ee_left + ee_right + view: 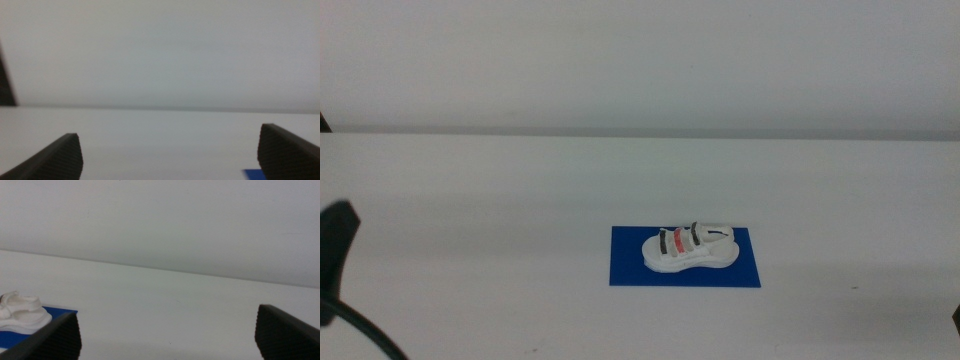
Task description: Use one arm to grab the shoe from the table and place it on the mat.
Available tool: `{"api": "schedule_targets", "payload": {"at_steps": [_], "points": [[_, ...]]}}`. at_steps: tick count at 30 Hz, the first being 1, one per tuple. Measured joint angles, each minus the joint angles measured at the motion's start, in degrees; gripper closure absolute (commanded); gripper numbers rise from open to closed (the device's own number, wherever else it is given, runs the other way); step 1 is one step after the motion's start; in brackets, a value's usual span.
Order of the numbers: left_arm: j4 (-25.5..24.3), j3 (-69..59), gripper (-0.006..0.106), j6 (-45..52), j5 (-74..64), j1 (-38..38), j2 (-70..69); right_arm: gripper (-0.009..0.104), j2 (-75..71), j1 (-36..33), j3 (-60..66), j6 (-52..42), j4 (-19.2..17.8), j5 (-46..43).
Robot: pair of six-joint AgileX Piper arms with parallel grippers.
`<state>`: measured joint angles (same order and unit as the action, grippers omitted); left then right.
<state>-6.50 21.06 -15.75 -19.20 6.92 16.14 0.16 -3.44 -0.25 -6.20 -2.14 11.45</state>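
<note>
The white shoe with two dark straps and one red strap lies on the deep blue mat on the white table, a little right of the middle. Part of the left arm shows at the left edge, far from the shoe. My left gripper is open and empty, and a corner of the mat shows beside one jaw. My right gripper is open and empty. The right wrist view shows the shoe on the mat beside one jaw.
A white wall rises behind the table's far edge. A black cable curves at the lower left corner. A dark edge shows at the lower right.
</note>
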Motion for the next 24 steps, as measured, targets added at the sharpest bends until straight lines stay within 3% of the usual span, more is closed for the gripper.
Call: {"api": "schedule_targets", "payload": {"at_steps": [10, 24], "points": [[2.41, -14.48, 0.007, 6.37, 11.96, -7.93, -8.22, 0.002, 0.0, 0.0, 0.0, 0.0, 0.0, 0.0], [0.72, -20.88, 0.007, 6.58, 12.2, -8.61, -15.84, 0.002, 0.0, 0.0, 0.0, 0.0, 0.0, 0.0]]}}
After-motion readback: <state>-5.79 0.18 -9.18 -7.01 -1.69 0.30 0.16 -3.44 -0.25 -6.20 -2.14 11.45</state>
